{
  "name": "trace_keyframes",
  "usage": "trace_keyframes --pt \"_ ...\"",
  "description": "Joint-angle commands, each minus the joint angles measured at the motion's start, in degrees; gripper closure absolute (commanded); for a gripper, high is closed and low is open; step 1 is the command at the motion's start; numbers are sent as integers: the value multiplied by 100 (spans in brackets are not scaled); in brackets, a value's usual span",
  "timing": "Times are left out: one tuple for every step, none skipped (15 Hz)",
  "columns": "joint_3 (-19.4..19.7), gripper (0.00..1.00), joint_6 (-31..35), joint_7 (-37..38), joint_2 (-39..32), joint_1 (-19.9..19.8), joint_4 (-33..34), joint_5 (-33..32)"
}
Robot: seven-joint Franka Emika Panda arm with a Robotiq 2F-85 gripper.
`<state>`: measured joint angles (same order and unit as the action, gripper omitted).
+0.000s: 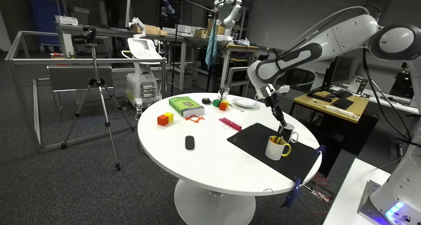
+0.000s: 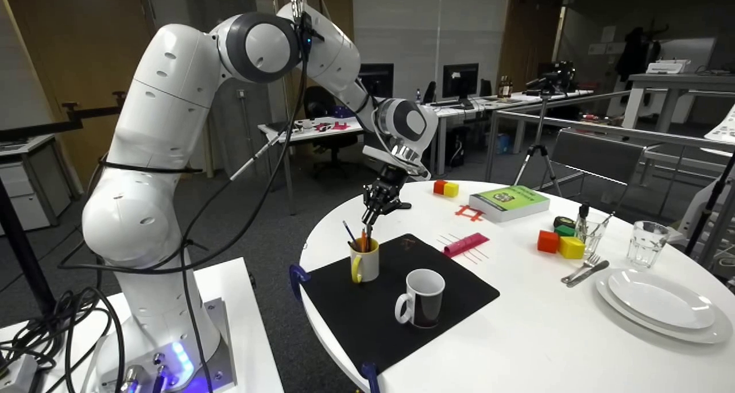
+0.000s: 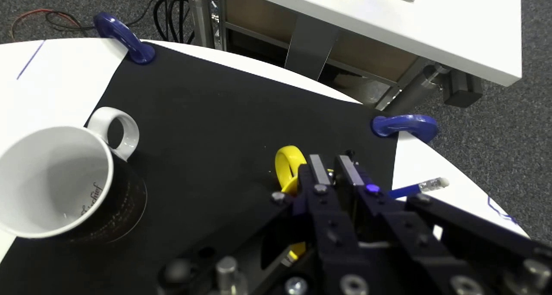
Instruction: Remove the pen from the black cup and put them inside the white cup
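The white cup (image 1: 273,150) has a yellow inside and a yellow handle. It stands upright on the black mat and holds several pens, among them a blue pencil (image 2: 348,230) and an orange one (image 2: 363,239). The black cup (image 2: 429,309) has a white inside and a white handle. It stands upright beside the white cup; its visible inside in the wrist view (image 3: 123,204) holds no pen. My gripper (image 2: 369,226) is directly over the white cup, its tips at the pens' upper ends. In the wrist view the fingers (image 3: 331,170) have a narrow gap; whether they grip a pen is unclear.
The black mat (image 2: 465,286) is held at the round table's edge by blue clamps (image 3: 125,36). Farther off lie a pink piece (image 2: 465,244), a green book (image 2: 509,200), a dark mouse-like object (image 1: 189,142), coloured cubes (image 1: 165,118), glasses (image 2: 646,243) and plates (image 2: 660,298).
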<state>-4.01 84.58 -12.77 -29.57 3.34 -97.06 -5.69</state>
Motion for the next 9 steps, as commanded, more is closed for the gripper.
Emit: trace_keyframes --pt "19 97 -294 142 -238 -32 318 76" --pt "21 97 -290 153 -278 -29 339 76" --pt "21 97 -288 161 -318 -29 361 79" --pt "21 97 -281 179 -353 -28 375 78" --pt "25 97 -259 206 -385 -21 390 62" --pt "23 97 -272 226 -421 -21 415 71" --pt "21 97 -246 251 -449 -15 421 62" --pt "21 97 -224 266 -463 -11 417 55" --pt "20 97 -215 276 -484 -8 432 47"
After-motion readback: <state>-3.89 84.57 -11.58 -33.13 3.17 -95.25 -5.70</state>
